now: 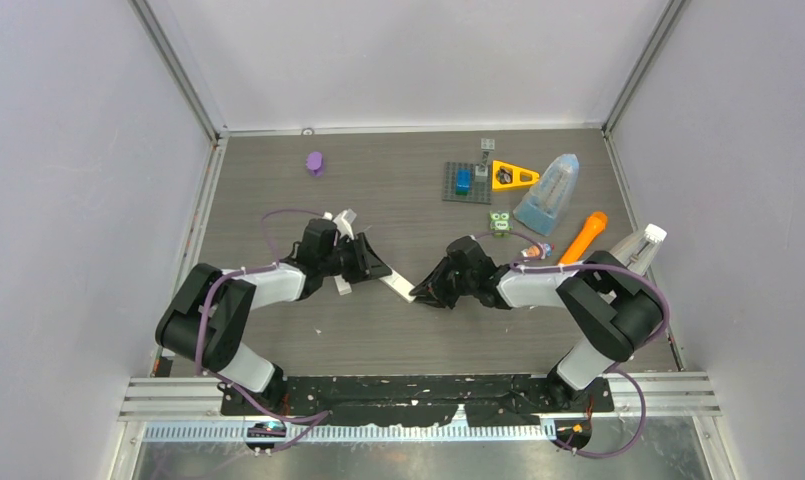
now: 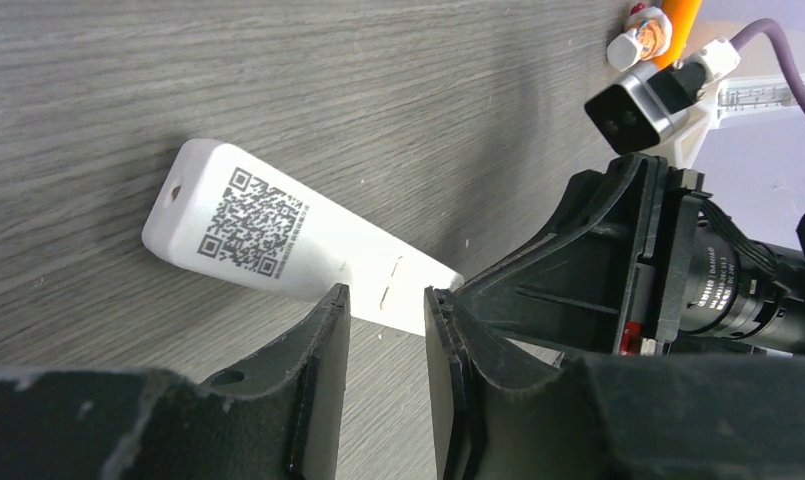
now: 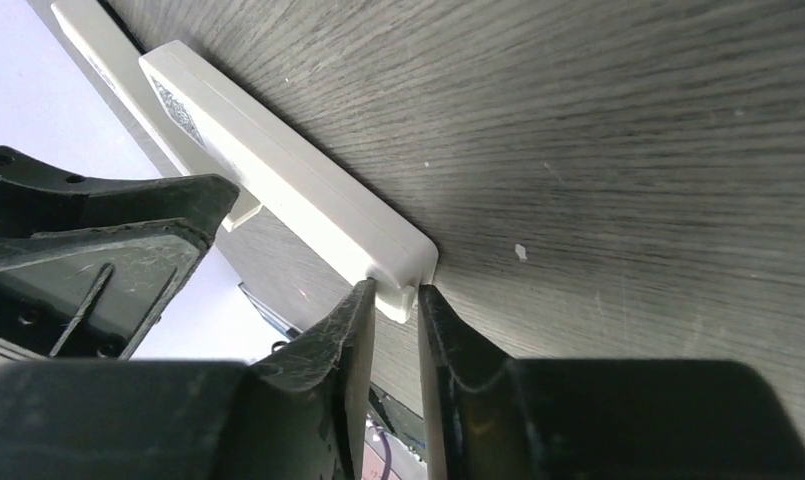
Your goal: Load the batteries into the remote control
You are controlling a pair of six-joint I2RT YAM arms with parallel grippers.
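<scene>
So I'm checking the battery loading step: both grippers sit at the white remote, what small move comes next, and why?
Probably the right gripper should slide the end piece it pinches off the flat white plastic remote control while the left gripper steadies the other end. No battery bay shows open in these views.

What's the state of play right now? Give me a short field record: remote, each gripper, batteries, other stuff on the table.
remote: white, QR sticker up, lying mid-table
left gripper: jaws part open above the remote
right gripper: jaws pinch a small tab at one end
batteries: none seen in the remote
other items: orange carrot toy, purple piece, grey plate
</scene>
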